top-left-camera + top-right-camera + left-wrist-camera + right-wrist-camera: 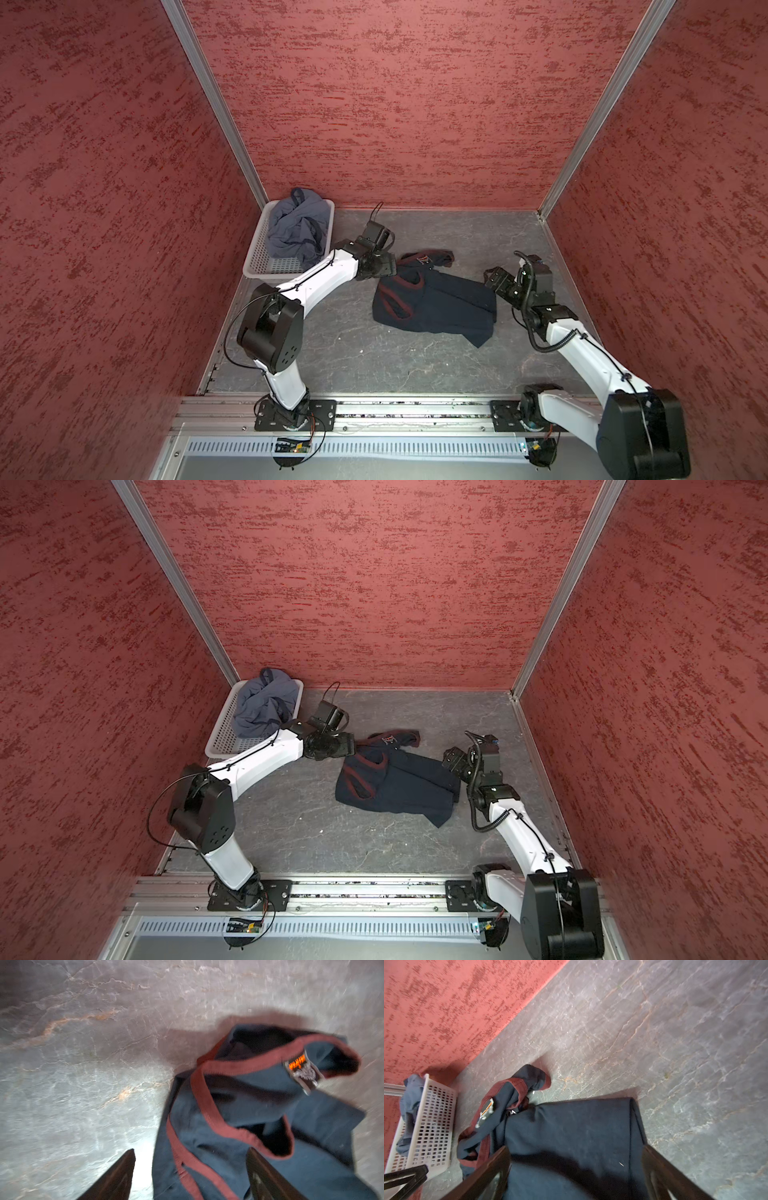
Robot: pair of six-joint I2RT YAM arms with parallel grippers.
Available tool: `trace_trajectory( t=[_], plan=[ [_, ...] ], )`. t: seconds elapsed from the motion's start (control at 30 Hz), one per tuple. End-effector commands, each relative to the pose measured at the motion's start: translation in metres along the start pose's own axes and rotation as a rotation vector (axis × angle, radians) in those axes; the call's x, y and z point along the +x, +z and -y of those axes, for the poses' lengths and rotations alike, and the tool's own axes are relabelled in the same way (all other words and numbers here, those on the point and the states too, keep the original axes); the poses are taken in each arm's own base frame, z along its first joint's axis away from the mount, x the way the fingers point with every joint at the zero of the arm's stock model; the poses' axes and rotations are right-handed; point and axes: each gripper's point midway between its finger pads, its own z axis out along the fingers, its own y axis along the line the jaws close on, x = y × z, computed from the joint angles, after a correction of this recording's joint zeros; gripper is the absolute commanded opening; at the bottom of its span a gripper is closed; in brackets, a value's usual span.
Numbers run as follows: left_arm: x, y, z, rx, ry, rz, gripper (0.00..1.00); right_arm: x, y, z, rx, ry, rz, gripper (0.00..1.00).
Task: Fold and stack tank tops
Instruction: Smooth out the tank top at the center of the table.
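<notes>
Tank tops on a grey marbled table [374,365], listed left to right. At the far left corner, a white perforated basket [259,266] holds the slate blue-grey tank top [291,232], crumpled, with one navy-trimmed loop rising over the basket's far rim. Just right of the basket, the left gripper [190,1152] hovers at the strap end of the navy tank top [440,309]. In the left wrist view its fingers [118,1174] stand wide apart and grip nothing; maroon trim [207,1109] and a sewn label [301,1070] with orange lettering lie ahead of them. The navy tank top lies mid-table, rumpled and partly doubled over, straps toward the basket and hem toward the right arm. At the right, the right gripper [576,1148] sits low over the hem edge, its fingers [483,1176] spread wide above the dark cloth and holding nothing; whether they touch the cloth cannot be told.
</notes>
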Motion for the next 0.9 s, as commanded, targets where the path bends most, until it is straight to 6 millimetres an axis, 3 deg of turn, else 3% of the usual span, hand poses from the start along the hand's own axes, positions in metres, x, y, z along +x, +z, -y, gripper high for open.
trace_trajectory(
  t=[0.0,0.1,0.3,0.47,0.67,0.87],
  plan=[
    [-0.003,-0.018,0.039,0.02,0.192,0.051,0.88,0.001,0.0,-0.005,0.004,-0.018,-0.017,0.99],
    [0.007,-0.006,0.04,-0.045,0.194,0.0,0.91,0.009,0.003,-0.007,0.003,-0.029,-0.038,0.99],
    [0.015,0.022,0.015,-0.1,0.137,-0.051,0.89,0.024,0.007,-0.015,-0.006,-0.055,-0.075,0.99],
    [0.023,0.048,0.009,-0.059,0.101,-0.113,0.81,0.042,0.015,-0.014,0.009,-0.058,-0.127,0.99],
    [0.028,0.07,-0.001,-0.043,0.05,-0.15,0.6,0.068,0.021,0.018,0.181,-0.042,-0.207,0.99],
    [0.024,0.069,-0.001,-0.01,0.027,-0.132,0.26,0.097,0.019,0.025,0.229,-0.057,-0.293,0.94]
  ],
)
